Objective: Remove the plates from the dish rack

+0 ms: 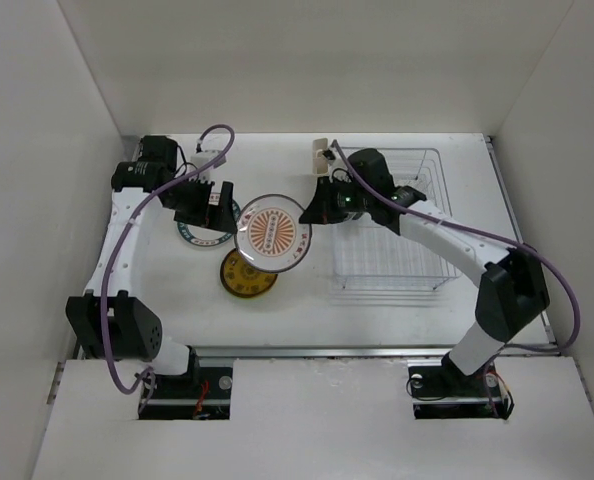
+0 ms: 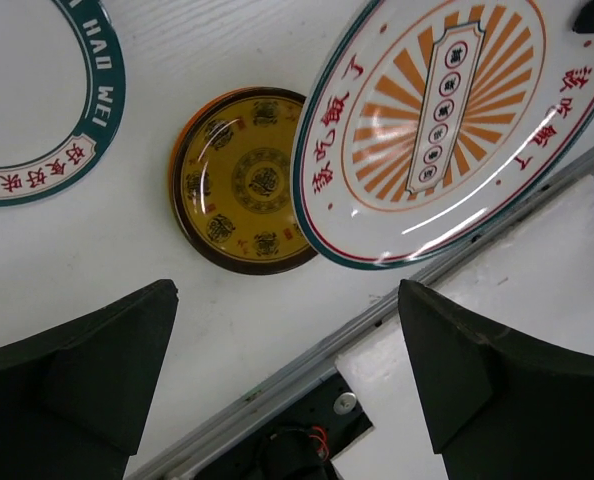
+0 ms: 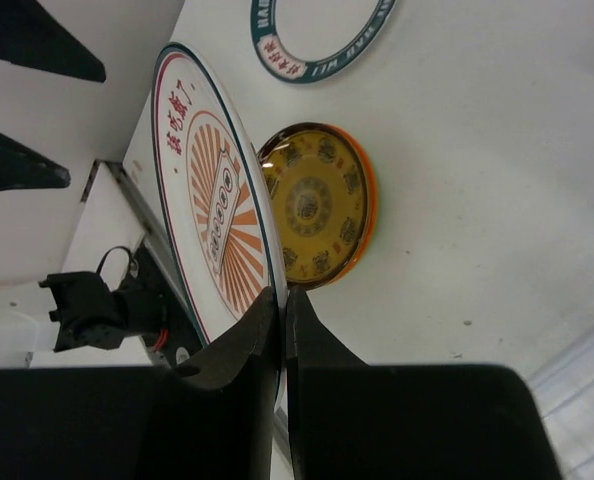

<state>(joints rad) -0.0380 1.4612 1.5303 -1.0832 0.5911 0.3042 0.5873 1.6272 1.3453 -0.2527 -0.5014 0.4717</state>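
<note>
Between right gripper [image 3: 282, 310] jaws: orange-centred plate [image 3: 217, 215] rim, pinched.

Top view: hides 12 o'clock part of teal-rimmed plate [image 1: 203, 237] under left gripper [image 1: 209, 210], 1 o'clock edge of brown-yellow plate [image 1: 245, 277] under sunburst plate [image 1: 273, 232], 10 o'clock corner of dish rack [image 1: 397, 265] behind right arm [image 1: 447, 240]; leaves plate lettering too small to read. Left wrist view: crops teal-rimmed plate at 9 and 12 o'clock, sunburst plate at 12 and 3 o'clock. Right wrist view: hides 6 o'clock rim of sunburst plate between fingers of right gripper [image 3: 281, 295]; blurs dish rack at 4 o'clock.
</note>
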